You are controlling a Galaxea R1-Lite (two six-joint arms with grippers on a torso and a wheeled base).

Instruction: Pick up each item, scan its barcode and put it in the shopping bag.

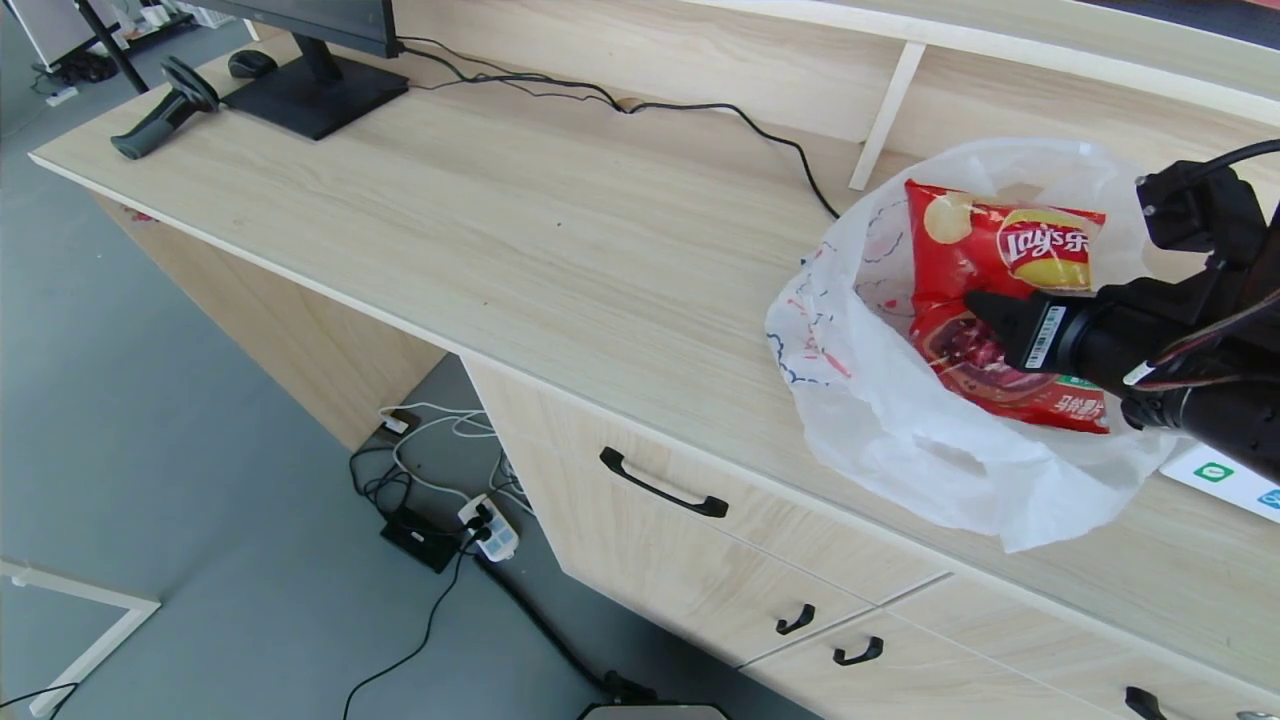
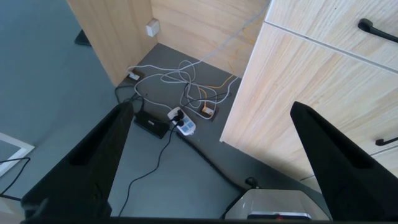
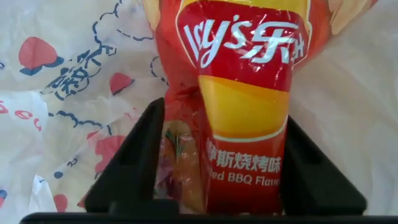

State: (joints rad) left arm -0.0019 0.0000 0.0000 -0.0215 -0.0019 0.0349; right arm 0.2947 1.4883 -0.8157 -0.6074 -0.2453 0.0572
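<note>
Right tool [image 1: 985, 310] releases chip bag [image 1: 1000, 260] inside shopping bag [image 1: 900, 440]; left tool [image 2: 211, 106] spread, empty. Looks light, puffy, slick, crushable: grip seam softly.

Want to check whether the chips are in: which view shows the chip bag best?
Head view: the whole chip bag stands inside the shopping bag, right gripper letting go of it. The right wrist view gives a close-up of its middle between the fingers. The left wrist view faces the floor cables.
</note>
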